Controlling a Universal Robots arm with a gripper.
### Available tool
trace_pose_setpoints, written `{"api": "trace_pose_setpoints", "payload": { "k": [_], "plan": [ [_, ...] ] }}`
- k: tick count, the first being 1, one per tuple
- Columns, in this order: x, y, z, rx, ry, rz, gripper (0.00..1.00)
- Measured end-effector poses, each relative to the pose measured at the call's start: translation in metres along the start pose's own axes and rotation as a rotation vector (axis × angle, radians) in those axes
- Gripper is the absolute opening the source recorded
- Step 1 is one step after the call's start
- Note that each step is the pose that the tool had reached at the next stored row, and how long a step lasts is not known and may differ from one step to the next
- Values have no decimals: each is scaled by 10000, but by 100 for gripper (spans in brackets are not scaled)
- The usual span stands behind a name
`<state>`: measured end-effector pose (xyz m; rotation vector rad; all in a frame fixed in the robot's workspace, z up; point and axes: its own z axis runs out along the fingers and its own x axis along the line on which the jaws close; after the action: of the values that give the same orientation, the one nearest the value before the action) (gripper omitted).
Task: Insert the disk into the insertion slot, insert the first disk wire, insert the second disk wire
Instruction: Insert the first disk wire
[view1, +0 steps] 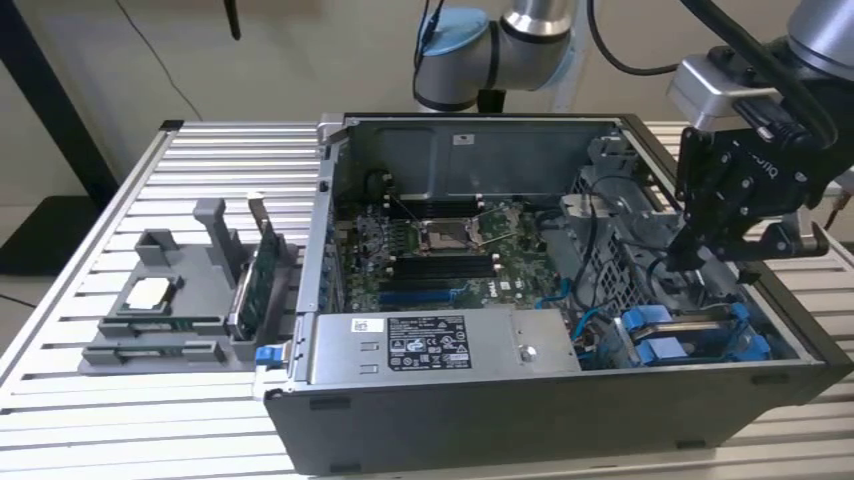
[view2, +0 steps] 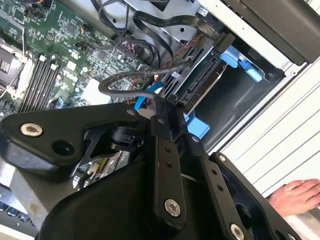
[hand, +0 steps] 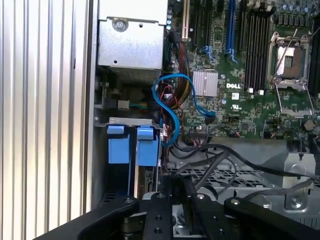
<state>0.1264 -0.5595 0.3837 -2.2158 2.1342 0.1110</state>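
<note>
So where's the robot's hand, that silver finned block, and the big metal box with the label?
hand (view1: 689, 256): exterior view, its lower tip inside the case.
silver finned block (hand: 205, 82): first wrist view, middle of the fins.
labelled metal box (view1: 427, 345): exterior view, on its label.

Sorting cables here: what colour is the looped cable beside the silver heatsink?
Bright blue; the looped cable shows best in the first wrist view.

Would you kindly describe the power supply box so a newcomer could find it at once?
Start at the open computer case on the slatted table. Along its near wall in the exterior view, in front of the green circuit board, lies the power supply box. It alone is a silver metal block with printed labels on top.
</note>
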Motion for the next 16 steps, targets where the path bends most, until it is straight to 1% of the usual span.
{"api": "trace_pose_setpoints", "payload": {
  "k": [2, 3, 6, 12, 16],
  "plan": [
    [4, 0, 4, 0, 14, 1, 19],
    [11, -2, 8, -1, 37, 3, 19],
    [44, -22, 24, -2, 50, 4, 19],
    [128, -93, 70, -2, 51, 3, 19],
    [168, -166, 97, -3, 54, 4, 19]
  ]
}}
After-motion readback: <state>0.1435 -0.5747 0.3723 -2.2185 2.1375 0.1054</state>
